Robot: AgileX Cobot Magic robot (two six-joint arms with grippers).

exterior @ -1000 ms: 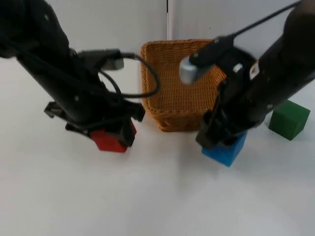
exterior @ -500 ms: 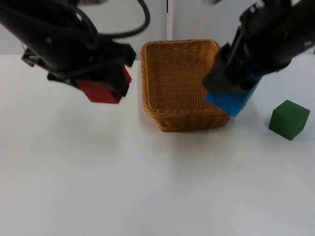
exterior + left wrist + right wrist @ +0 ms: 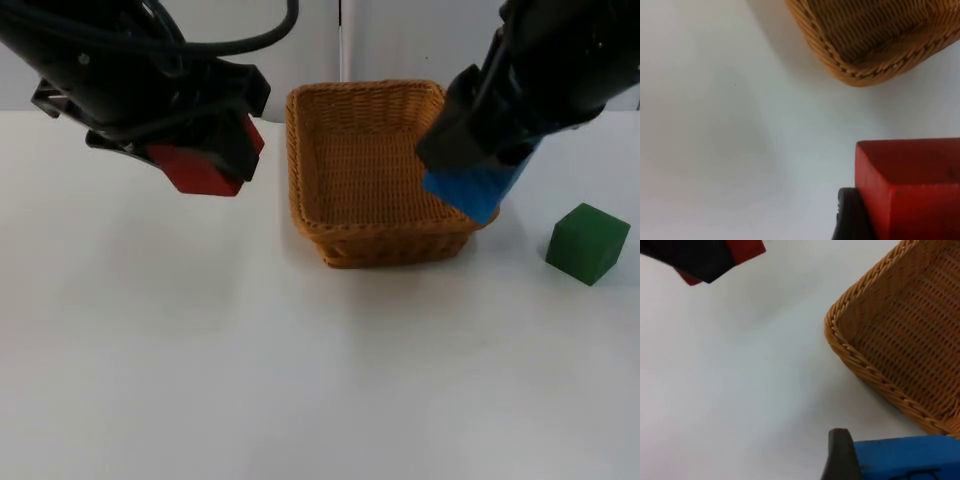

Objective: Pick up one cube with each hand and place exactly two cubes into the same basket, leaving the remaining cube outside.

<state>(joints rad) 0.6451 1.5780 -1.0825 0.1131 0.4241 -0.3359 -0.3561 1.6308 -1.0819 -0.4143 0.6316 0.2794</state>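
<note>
The left gripper (image 3: 205, 160) is clamped on a red cube (image 3: 200, 170) and holds it in the air, off the white table (image 3: 200, 380), just beside the left wall of the woven basket (image 3: 330, 215). In the left wrist view a black fingertip (image 3: 850, 217) presses flat against one side of the red cube (image 3: 910, 190), and a rounded corner of the basket (image 3: 860, 50) lies beyond it. The cube looks solid, matte red with sharp edges; seen from above it is tilted, one lower corner pointing down toward the table.

The right gripper (image 3: 480, 170) grips a blue cube (image 3: 475, 190) and holds it over the right rim of the basket, partly above the basket's inside and partly past its right wall. In the right wrist view a black fingertip (image 3: 840, 455) touches the side of the blue cube (image 3: 905, 457), with the basket's corner (image 3: 880, 345) beyond it. This cube is also tilted, with one corner lowest.

The basket is tan wicker, roughly square, its open top facing up and its floor bare. A green cube (image 3: 588, 243) sits on the table well to the right of the basket, turned so that one corner faces the near edge of the table.
</note>
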